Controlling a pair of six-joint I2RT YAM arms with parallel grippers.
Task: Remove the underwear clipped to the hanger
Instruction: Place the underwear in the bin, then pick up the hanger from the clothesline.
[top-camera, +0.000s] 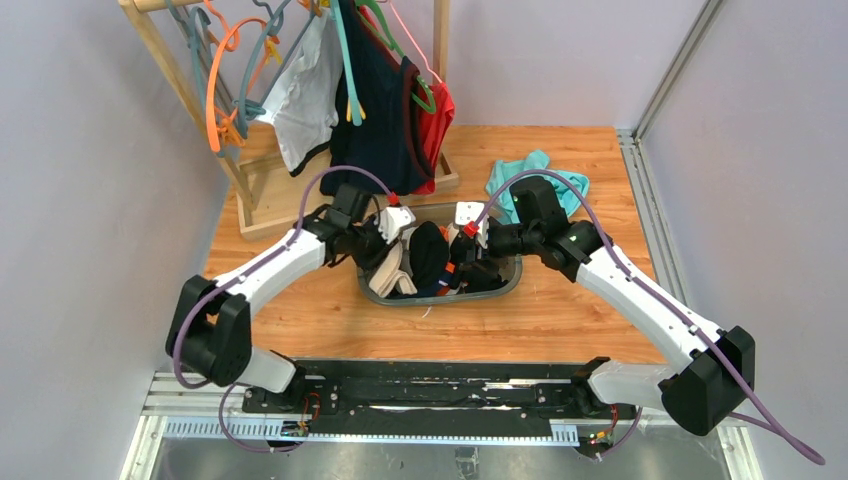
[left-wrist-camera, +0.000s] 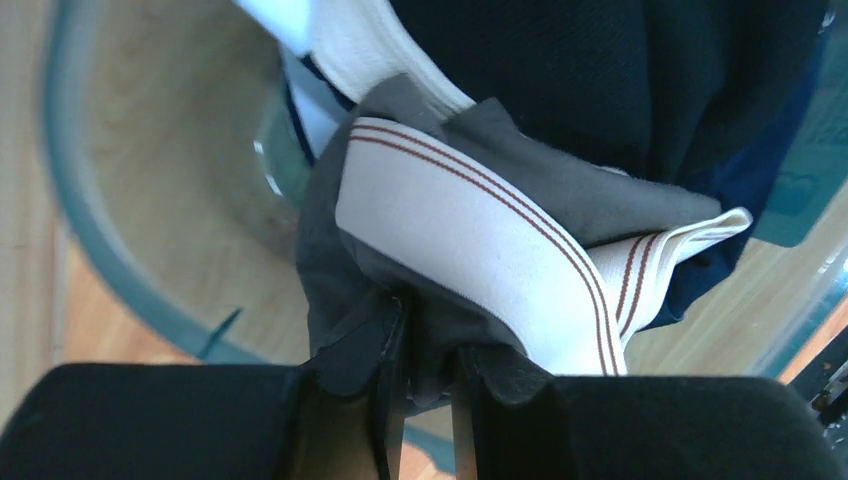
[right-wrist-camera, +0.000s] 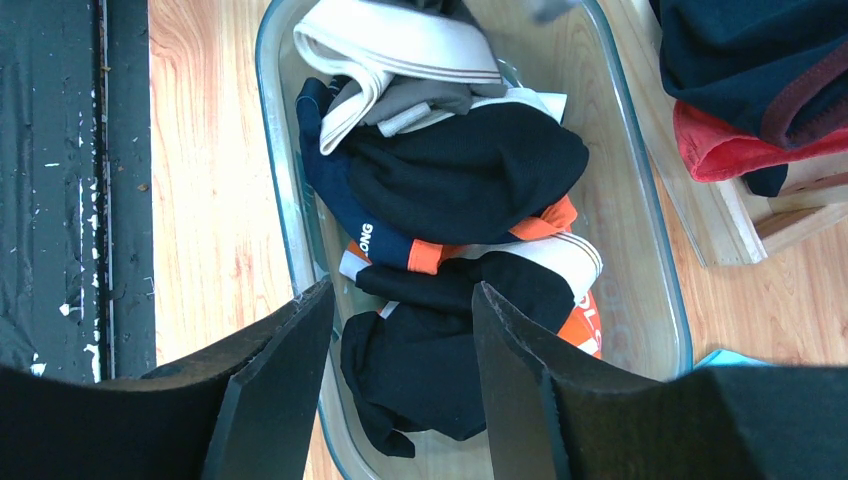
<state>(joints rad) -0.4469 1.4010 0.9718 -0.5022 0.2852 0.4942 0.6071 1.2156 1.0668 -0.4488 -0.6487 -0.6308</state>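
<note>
While left fingers (left-wrist-camera: 355, 378) pinch one grey brief (left-wrist-camera: 560, 185) | right fingers (right-wrist-camera: 275, 385) open | one tub (right-wrist-camera: 283, 200)

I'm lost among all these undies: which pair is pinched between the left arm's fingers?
The grey briefs with the beige, brown-striped waistband, caught between the left fingers; the other pairs are black or navy with orange.

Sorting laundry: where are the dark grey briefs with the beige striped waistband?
Top view: the dark grey, beige-banded briefs are at the left end of the clear glass tray, pinched in the left gripper, beside black briefs.
</note>
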